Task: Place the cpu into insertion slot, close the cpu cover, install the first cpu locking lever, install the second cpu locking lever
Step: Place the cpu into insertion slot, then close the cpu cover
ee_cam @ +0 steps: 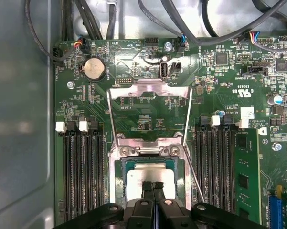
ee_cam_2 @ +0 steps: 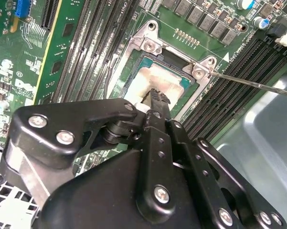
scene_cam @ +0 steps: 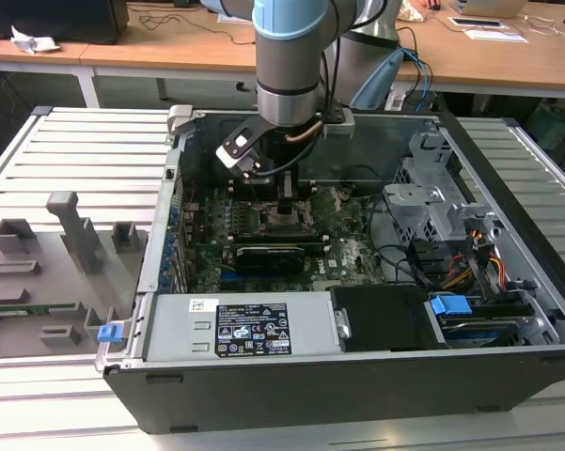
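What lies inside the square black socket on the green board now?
A flat silver-grey square chip lies inside the square black socket. The black tool covers one edge, so that part is hidden.

Black printed label [scene_cam: 252,329] and small white sticker [scene_cam: 203,304] sit on the power supply [scene_cam: 169,334]; print too small to tell. Green circuit board [ee_cam: 215,81] carries white silkscreen lettering, not legible enough to give.
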`<action>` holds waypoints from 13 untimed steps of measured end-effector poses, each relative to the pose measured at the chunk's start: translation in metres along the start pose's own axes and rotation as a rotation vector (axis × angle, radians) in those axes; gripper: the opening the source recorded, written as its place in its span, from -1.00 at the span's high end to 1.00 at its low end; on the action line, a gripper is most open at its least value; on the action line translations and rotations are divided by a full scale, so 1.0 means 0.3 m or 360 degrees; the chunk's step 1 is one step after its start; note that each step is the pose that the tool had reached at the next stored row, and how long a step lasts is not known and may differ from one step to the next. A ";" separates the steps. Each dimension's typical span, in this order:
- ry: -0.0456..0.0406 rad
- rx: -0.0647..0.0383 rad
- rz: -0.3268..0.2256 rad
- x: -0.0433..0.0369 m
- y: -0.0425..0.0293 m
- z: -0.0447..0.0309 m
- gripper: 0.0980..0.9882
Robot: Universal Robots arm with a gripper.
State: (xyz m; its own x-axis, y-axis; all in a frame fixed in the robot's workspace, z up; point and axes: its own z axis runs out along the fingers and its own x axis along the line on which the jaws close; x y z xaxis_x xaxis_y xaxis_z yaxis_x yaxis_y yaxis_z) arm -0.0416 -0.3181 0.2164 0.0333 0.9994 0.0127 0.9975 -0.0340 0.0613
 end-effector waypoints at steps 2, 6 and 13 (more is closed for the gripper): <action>0.0000 0.0000 0.0000 0.000 0.000 -0.003 0.98; 0.0000 0.0000 0.0000 0.000 0.000 -0.008 0.98; 0.0000 0.0000 0.0000 0.001 0.004 -0.067 0.98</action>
State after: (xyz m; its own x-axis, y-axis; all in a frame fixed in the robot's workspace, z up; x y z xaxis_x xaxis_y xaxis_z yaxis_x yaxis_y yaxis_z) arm -0.0416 -0.3181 0.2364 0.0333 0.9994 0.0127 0.9975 -0.0340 0.0613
